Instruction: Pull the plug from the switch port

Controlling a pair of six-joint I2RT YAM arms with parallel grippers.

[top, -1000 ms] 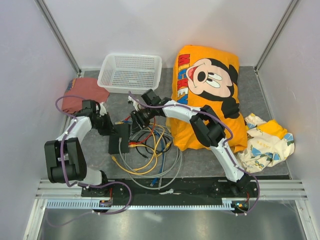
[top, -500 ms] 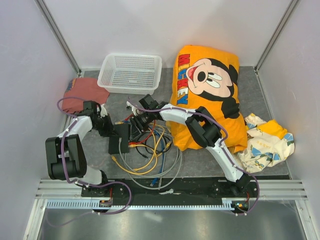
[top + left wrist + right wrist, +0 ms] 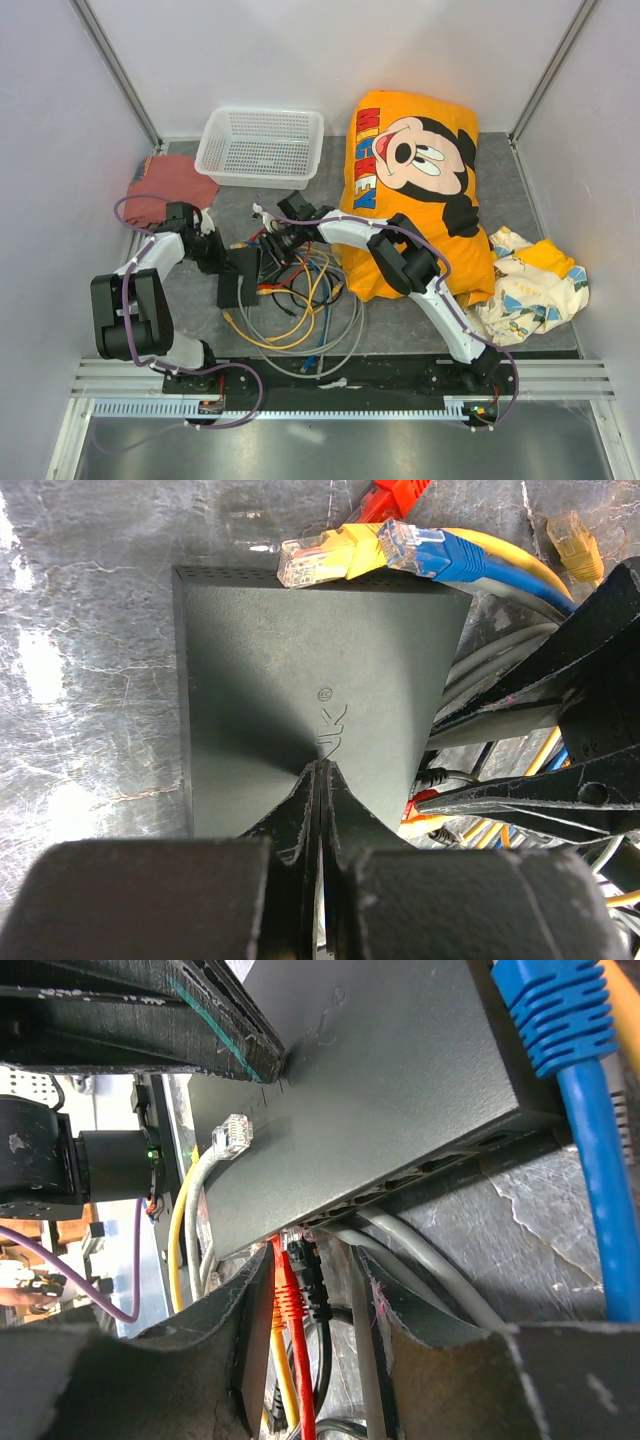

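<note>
Left gripper (image 3: 318,772): fingers pressed together with nothing between them, tips bearing on the top face of the switch (image 3: 300,680).

Right gripper (image 3: 308,1290): fingers narrowly parted at the switch's socket face. They straddle a red-cabled plug (image 3: 287,1305) and a black plug (image 3: 307,1260), which sit in neighbouring ports. A sliver of gap shows beside the black plug; firm contact cannot be confirmed.

A loose grey-cabled plug (image 3: 230,1132) lies on the switch's top. A blue plug (image 3: 545,1010) overhangs one end of the switch, beside a yellow plug (image 3: 320,560).

The switch lies flat on the grey mat (image 3: 400,320), between the two grippers. A tangle of cables (image 3: 300,310) spreads from its socket side toward the arm bases.

White mesh basket (image 3: 207,150): beyond the switch and apart from it, its perforated floor showing throughout. A maroon cloth (image 3: 165,190) lies beyond and left of the switch, at the basket's corner.

An orange Mickey Mouse cushion (image 3: 415,190) sits right of the switch, past the cables. A patterned cloth (image 3: 530,285) lies farther right again.
</note>
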